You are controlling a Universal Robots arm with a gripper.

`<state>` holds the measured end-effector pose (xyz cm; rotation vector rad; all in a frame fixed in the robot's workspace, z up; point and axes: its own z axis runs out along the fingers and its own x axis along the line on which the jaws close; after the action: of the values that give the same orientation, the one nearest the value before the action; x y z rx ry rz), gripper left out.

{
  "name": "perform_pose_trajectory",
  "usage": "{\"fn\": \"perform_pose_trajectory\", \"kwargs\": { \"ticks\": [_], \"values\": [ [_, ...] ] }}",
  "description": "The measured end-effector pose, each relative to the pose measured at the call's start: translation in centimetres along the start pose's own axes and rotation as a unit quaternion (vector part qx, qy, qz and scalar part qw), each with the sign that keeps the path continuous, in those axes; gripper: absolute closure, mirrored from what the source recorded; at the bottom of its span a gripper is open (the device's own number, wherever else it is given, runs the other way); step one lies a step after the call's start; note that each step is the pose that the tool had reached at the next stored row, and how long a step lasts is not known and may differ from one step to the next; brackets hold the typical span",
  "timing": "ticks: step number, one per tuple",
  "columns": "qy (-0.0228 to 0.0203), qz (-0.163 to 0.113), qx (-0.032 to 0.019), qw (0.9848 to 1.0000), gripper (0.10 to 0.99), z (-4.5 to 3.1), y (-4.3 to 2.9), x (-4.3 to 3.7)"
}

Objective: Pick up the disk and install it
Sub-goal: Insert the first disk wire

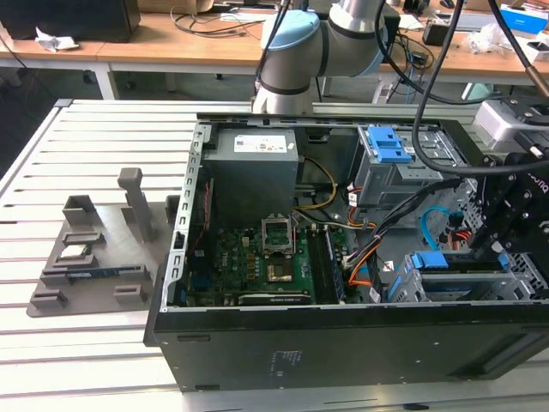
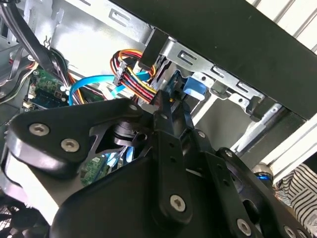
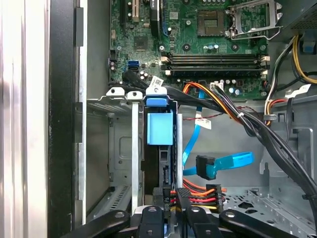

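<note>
Down in the front corner of the open computer case, at the exterior view's right: the disk, stood on edge inside a grey metal drive cage. Seen edge-on in the first wrist view as a thin dark slab capped by a bright blue plastic rail with a square blue tab, flanked by the cage's pale upright bars. Glimpsed as a patch of blue plastic past the black linkages in the second wrist view, just beside a bundle of red, yellow and black wires.

Lowered into that same corner, right over the disk's end: the gripper, black, hung from the grey and pale blue arm. Placed at the disk's near edge in both wrist views. Cannot tell how far open, nor whether clamped on anything.

Elsewhere in the case, toward its middle: a green motherboard. Well apart, near the slatted table's edge at the exterior view's left: a grey fixture.
</note>
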<state>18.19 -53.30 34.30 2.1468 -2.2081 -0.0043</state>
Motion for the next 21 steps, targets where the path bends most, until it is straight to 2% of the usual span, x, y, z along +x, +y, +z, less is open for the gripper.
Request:
{"fn": "perform_pose_trajectory", "kwargs": {
  "ticks": [4,5,6,11,12,21],
  "values": [
    [0.0002,0.0,0.0,1.0,0.851,-1.41,0.08,-0.4],
    [0.0002,0.0,0.0,1.0,0.922,-1.72,0.09,-0.43],
    [0.0004,0.0,0.0,1.0,0.98,-2.33,0.12,-0.45],
    [0.0003,0.0,0.0,1.0,0.98,-4.55,0.22,-0.36],
    [0.0002,0.0,0.0,1.0,0.98,-4.73,0.23,-0.35],
    [0.0003,0.0,0.0,1.0,0.98,-4.8,0.23,-0.35]
  ]
}}
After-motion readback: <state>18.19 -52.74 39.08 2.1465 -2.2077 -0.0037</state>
